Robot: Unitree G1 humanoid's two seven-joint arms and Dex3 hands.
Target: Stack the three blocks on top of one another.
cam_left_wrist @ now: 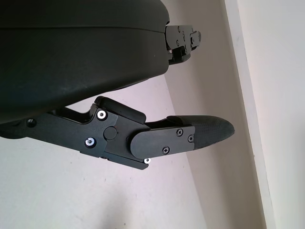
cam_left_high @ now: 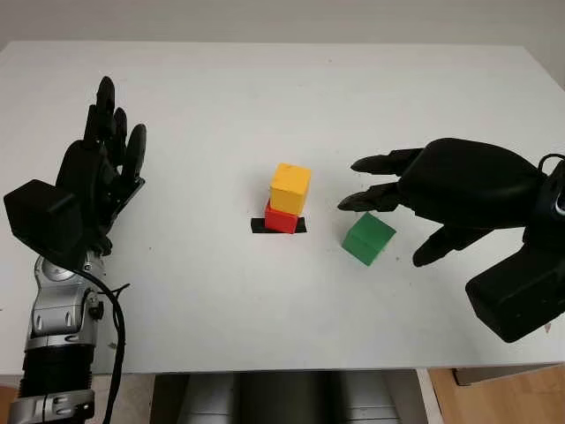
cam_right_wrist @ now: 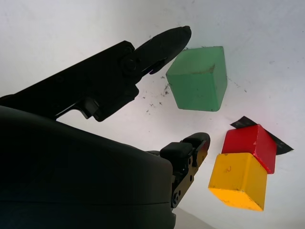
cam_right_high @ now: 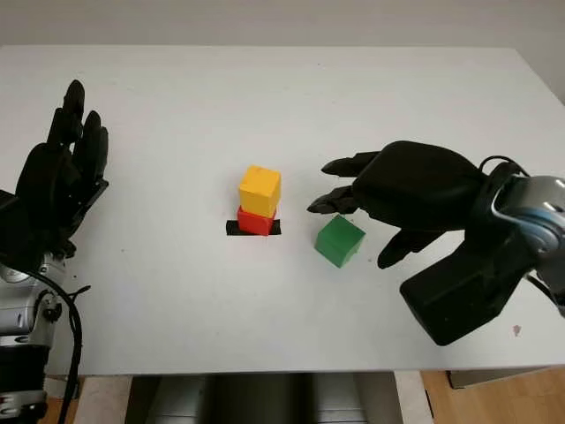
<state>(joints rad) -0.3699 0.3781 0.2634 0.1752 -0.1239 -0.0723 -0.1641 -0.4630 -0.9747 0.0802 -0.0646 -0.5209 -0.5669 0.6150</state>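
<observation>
I am holding my right hand (cam_left_high: 388, 199) open just above the white desk (cam_left_high: 265, 106), its glossy black fingers (cam_right_wrist: 164, 40) reaching toward the green block (cam_left_high: 368, 238) without touching it. That block is a matte cube sitting flat on the desk, just right of the stack and turned a little askew. The yellow block (cam_left_high: 290, 187) is sitting on the red block (cam_left_high: 281, 217), slightly offset and rotated, so that only the red one's lower front is showing beneath it. The red block is resting on a short strip of black tape (cam_left_high: 259, 226) stuck to the smooth desk. All three blocks are plain, sharp-edged cubes. I am keeping my left hand (cam_left_high: 101, 168) open at the desk's left side, well apart from the blocks, holding nothing.
</observation>
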